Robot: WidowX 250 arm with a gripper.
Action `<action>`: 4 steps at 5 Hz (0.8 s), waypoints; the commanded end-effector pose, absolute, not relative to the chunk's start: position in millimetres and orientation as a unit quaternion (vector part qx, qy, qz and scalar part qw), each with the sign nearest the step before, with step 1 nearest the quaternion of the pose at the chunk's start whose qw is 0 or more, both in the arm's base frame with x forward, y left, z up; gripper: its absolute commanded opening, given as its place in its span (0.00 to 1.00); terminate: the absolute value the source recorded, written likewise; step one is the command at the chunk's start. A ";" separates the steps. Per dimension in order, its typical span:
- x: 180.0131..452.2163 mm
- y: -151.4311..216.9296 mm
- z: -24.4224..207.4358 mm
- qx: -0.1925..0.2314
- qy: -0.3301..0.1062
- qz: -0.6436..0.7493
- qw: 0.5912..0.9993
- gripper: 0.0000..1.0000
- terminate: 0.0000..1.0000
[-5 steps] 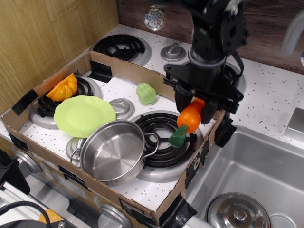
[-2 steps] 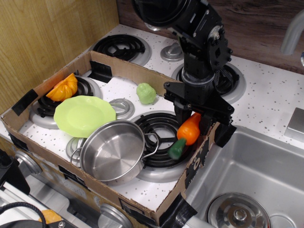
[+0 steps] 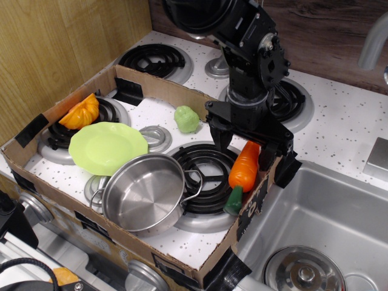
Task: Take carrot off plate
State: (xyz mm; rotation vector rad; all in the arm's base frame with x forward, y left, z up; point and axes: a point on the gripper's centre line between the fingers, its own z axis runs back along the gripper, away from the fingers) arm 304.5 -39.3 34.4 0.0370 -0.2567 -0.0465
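A white speckled desk (image 3: 354,124) in the form of a toy stove top is seen, with a shallow cardboard tray (image 3: 157,90) laid on it. Inside the tray, 2 black coil burners are visible. The lime-green plate (image 3: 108,146) is placed on the left side, and the steel pot (image 3: 144,192) stands just in front of it. The carrot (image 3: 243,170) is lying at the right edge of the tray, off the plate. An orange ridged wedge (image 3: 80,111) and a pale green lumpy toy (image 3: 187,119) are also resting there.

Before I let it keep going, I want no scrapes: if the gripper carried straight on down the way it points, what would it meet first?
Probably the stove top, with the carrot lying between the open fingers against the burner by the cardboard wall. Depth is hard to judge from this one view.
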 end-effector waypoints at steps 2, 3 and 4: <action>302.5 -50.0 131.5 0.087 -0.152 -0.020 0.984 1.00 0.00; 297.0 -46.6 138.0 0.087 -0.143 -0.020 0.986 1.00 0.00; 297.0 -46.6 138.0 0.087 -0.143 -0.020 0.986 1.00 0.00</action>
